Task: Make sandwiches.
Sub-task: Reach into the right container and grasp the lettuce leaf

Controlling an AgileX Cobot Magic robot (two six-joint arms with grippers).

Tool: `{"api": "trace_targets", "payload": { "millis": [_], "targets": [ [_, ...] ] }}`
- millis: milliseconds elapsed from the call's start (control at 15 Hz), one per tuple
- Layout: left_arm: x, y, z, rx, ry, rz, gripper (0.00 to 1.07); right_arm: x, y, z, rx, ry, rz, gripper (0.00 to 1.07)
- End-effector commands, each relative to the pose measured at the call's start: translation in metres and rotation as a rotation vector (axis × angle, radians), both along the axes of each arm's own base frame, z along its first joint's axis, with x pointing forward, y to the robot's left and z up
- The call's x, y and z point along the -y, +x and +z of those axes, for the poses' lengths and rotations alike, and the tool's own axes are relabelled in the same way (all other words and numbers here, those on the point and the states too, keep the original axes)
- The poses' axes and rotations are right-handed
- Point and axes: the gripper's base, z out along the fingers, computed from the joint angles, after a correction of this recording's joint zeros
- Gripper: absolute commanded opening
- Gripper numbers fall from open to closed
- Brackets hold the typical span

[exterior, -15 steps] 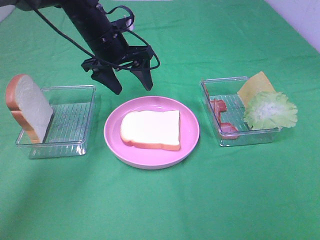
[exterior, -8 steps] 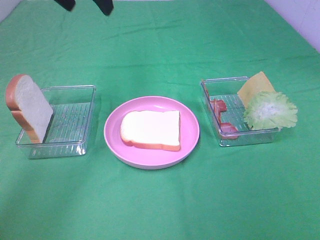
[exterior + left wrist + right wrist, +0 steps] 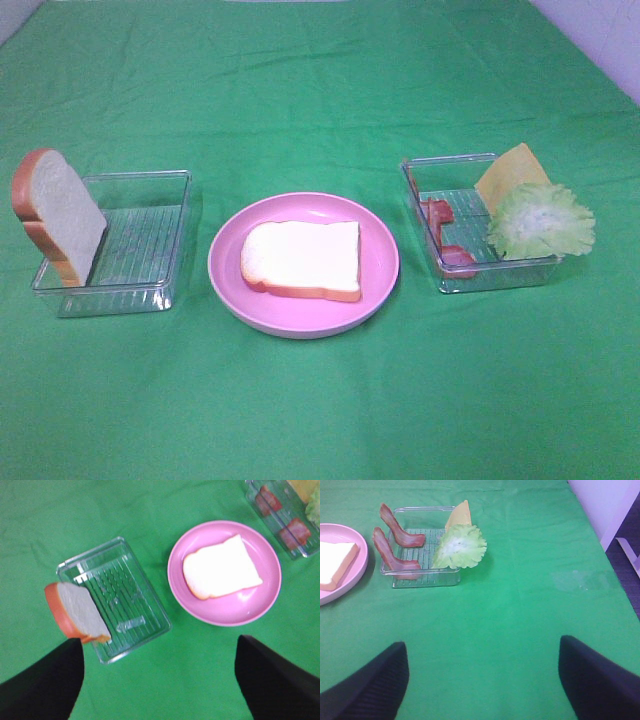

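Note:
One white bread slice lies flat on the round pink plate at the table's middle. A second slice leans upright against the left clear tray. The right clear tray holds frilly lettuce, a yellow cheese square and two bacon strips. Neither arm appears in the high view. My left gripper hangs open high above the bread tray and plate, its black fingers wide apart. My right gripper is open over bare cloth, short of the lettuce.
Green cloth covers the whole table. A pale wall and the table's edge show on the right of the right wrist view.
The left arm, which hovered behind the plate a second ago, has withdrawn upward and out of the high view. The bread, plate and trays have not moved.

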Motion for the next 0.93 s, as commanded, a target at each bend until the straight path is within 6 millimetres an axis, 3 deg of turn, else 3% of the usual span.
{"api": "trace_targets", "payload": {
  "millis": [67,200,400,467,667,800,933],
  "targets": [
    [-0.016,-0.045,-0.016,-0.084,0.024,-0.001,0.78,0.001,-0.002,0.0,0.02,-0.004,-0.012,0.78],
    [-0.027,-0.072,-0.029,-0.083,0.023,0.0,0.78,0.001,-0.002,0.0,0.02,-0.004,-0.012,0.78],
    [-0.048,-0.125,-0.065,-0.057,0.018,-0.006,0.78,0.001,-0.002,0.0,0.02,-0.003,-0.013,0.78],
    [-0.05,-0.131,-0.071,-0.056,0.02,-0.009,0.78,0.001,-0.002,0.0,0.02,-0.001,-0.014,0.78],
    [-0.068,-0.175,-0.095,0.059,-0.02,-0.013,0.78,0.001,0.0,0.001,0.013,0.037,-0.038,0.76],
    [-0.079,-0.202,-0.108,0.148,-0.054,-0.013,0.78,0.002,0.008,0.007,-0.009,0.076,-0.077,0.75],
    [-0.089,-0.226,-0.123,0.235,-0.086,-0.012,0.78,0.001,0.03,0.018,-0.088,0.128,-0.116,0.75]
  ]
}}
